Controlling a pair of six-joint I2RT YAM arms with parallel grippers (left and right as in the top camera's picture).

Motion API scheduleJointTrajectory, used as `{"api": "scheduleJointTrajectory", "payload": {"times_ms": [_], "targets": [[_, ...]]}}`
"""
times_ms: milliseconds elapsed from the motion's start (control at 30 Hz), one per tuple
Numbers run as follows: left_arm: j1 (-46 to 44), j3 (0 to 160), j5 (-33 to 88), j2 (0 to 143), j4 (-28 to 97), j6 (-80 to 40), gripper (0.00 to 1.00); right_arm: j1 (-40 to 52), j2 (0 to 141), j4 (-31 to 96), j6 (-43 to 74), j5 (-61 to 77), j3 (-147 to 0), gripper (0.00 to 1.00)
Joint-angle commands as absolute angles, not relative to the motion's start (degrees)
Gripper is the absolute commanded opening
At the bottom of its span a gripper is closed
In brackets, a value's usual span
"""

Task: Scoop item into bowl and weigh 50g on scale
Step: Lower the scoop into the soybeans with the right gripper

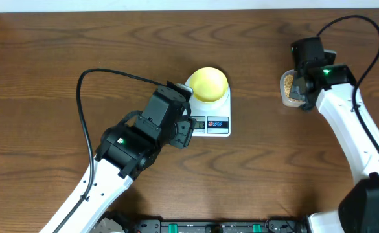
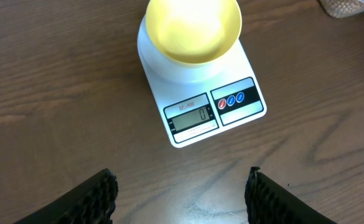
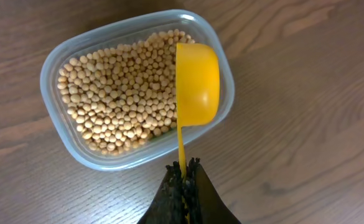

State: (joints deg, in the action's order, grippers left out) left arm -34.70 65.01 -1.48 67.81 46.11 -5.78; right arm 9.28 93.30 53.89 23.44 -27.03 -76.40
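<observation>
Right tool (image 3: 184,171) pinches scoop (image 3: 197,84) over beans (image 3: 113,93) in tub (image 3: 50,99) | left tool (image 2: 183,186) spread, facing scale (image 2: 197,118), bowl (image 2: 191,28) atop.

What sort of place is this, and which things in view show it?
Probably a robot test bench staged for kitchen weighing: a wooden table, a scale carrying a bowl, and the right gripper holding a scoop at a tub of beans.

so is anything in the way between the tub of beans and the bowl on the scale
Nothing visible: only bare wooden table lies between the clear plastic tub of tan beans and the pale-yellow round bowl on the white flat scale.
</observation>
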Motion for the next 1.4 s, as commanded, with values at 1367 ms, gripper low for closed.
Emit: {"api": "scheduleJointTrajectory", "payload": {"times_ms": [1367], "targets": [[-34.46,66.52,-2.00,67.35,46.24,-6.09,0.69,-4.93,101.27,64.03,14.57,3.33,-83.46,0.01]]}}
